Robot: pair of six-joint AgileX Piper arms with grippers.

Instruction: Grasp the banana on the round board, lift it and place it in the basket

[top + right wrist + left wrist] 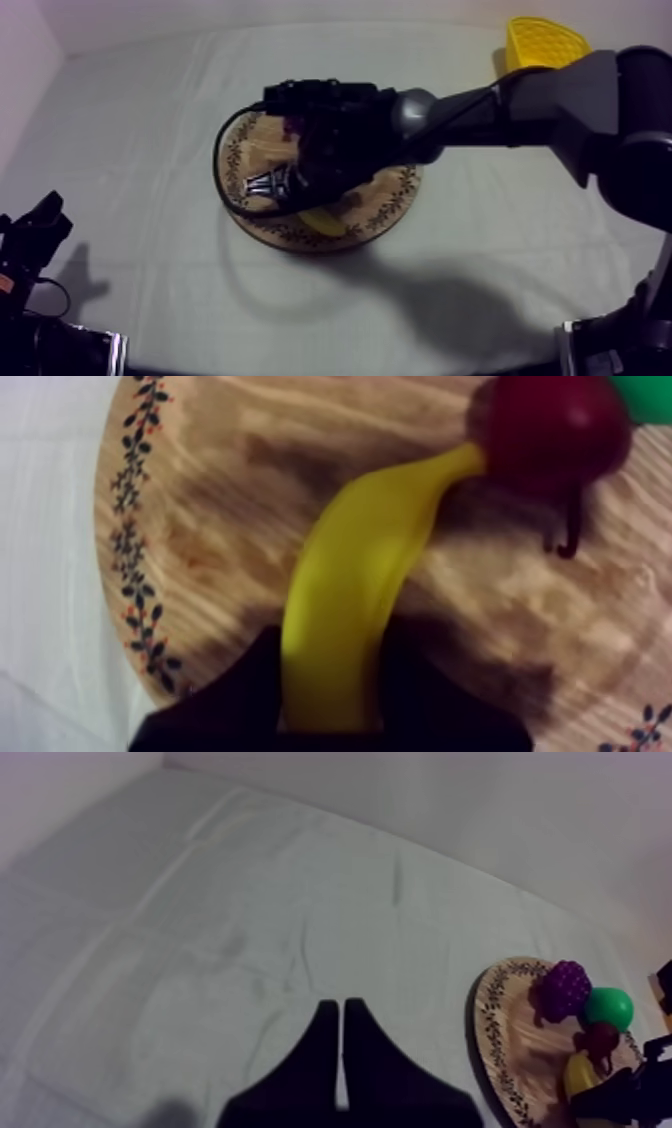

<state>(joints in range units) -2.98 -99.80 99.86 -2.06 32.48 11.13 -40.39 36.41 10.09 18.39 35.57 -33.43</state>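
The right tool point(332, 641) has its two black fingers still part open round the lower end of the banana point(370, 546). The banana lies on the wooden board point(200, 506), its thin tip touching the small red fruit point(555, 431). Because the grip would sit near one end, I judge the long free part may swing or slip out on the lift, and the tip may knock the red fruit aside. The yellow basket point(545, 42) stands well apart at the far right of the worktop point(130, 150), so a loose hold could drop the banana short. The left tool point(342, 1022) is pinched to a narrow wedge.
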